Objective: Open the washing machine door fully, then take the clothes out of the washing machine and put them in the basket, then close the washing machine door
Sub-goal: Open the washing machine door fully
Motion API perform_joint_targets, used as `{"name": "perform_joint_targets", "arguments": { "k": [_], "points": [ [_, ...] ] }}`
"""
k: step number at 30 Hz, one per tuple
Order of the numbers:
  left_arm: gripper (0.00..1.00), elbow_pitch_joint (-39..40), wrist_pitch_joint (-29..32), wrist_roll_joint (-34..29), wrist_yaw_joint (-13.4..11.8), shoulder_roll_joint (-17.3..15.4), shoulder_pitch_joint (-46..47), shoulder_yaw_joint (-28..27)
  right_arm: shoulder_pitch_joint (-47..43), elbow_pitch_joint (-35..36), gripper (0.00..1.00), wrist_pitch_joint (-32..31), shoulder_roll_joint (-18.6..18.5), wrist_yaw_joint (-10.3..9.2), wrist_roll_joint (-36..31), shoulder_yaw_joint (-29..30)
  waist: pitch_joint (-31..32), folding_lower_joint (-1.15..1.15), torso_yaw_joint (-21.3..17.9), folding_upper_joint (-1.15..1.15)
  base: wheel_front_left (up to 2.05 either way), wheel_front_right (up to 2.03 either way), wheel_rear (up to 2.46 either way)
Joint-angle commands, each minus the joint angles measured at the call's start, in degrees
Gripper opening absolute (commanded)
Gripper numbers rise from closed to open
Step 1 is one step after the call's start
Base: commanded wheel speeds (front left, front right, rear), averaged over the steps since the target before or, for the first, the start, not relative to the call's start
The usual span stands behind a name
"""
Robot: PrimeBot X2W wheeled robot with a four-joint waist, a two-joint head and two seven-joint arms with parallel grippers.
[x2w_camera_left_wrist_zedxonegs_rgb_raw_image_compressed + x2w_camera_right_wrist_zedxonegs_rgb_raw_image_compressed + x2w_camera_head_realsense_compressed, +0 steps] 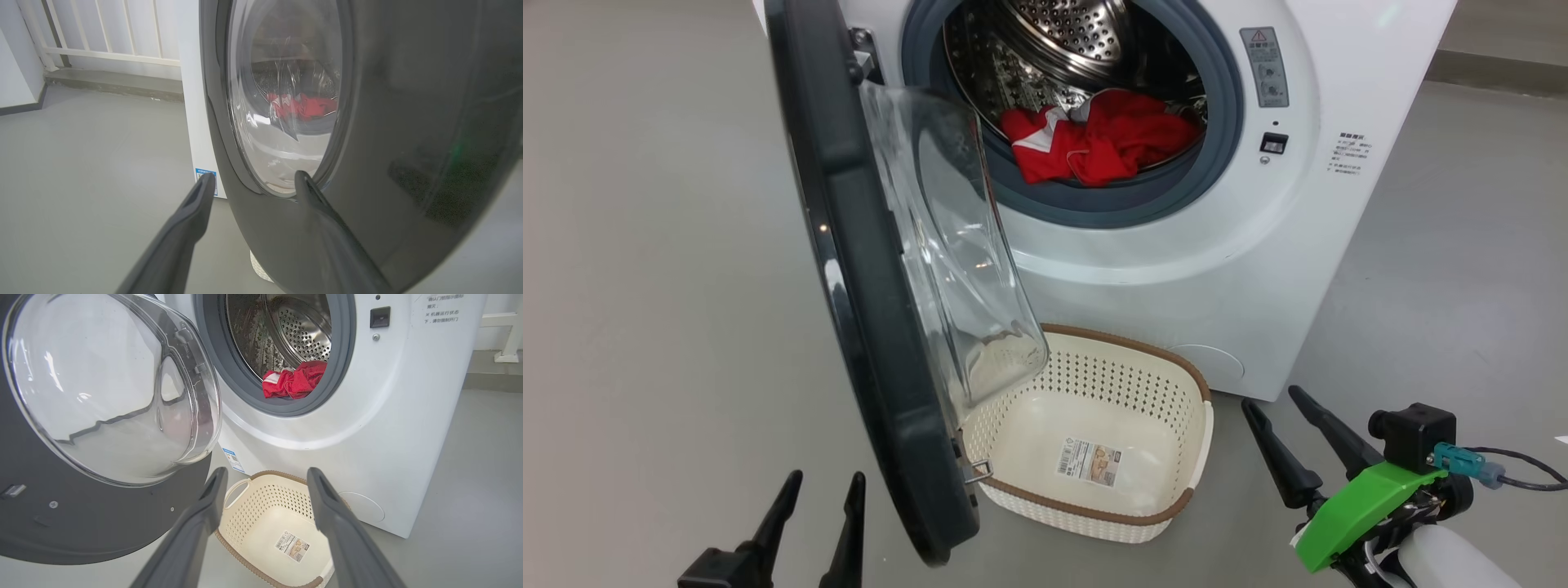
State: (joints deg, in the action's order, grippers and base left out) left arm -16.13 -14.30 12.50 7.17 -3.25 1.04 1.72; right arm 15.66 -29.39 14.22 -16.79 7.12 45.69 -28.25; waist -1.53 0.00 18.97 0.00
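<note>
The white washing machine (1241,245) stands ahead with its black-rimmed door (866,310) swung out, edge-on to the head view. Red and white clothes (1107,135) lie at the front of the steel drum, also visible as clothes (294,379) in the right wrist view. On the floor below the opening sits the cream basket (1094,498), nothing in it but a sticker. My left gripper (821,498) is open, low, left of the door's outer face (408,122). My right gripper (1278,412) is open, right of the basket (261,506), holding nothing.
Grey floor lies all around the machine, with free room at left and right. A white railing (106,53) and a low kerb run behind the machine. The door's bulging glass bowl (106,388) overhangs the basket's left end.
</note>
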Motion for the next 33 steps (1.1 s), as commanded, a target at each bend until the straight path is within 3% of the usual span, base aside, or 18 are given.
{"name": "perform_joint_targets", "arguments": {
  "k": [1,14,23,33],
  "points": [
    [1.00,1.07,-0.70,-0.34,0.32,-1.05,1.60,-2.14,-1.26,2.33,1.00,0.76,0.80,0.36,-4.10,2.09,-0.19,0.00,0.03,0.00,0.00,0.00,0.00],
    [1.00,0.90,-0.70,-0.40,0.32,-0.87,2.01,-1.99,-9.16,12.86,1.00,0.77,9.12,0.36,-23.97,19.34,-0.48,0.00,0.63,0.00,0.00,0.00,0.00],
    [1.00,0.89,-0.70,-0.61,0.32,-0.72,1.78,-1.97,-13.46,12.47,1.00,0.77,11.61,0.36,-28.13,24.64,-0.13,0.00,1.12,0.00,0.00,0.00,0.00],
    [1.00,1.08,-0.70,-0.80,0.32,-0.54,1.34,-1.94,-15.96,9.80,1.00,0.77,12.68,0.36,-30.33,26.01,0.28,0.00,0.93,0.00,0.00,0.00,0.00]
  ]
}}
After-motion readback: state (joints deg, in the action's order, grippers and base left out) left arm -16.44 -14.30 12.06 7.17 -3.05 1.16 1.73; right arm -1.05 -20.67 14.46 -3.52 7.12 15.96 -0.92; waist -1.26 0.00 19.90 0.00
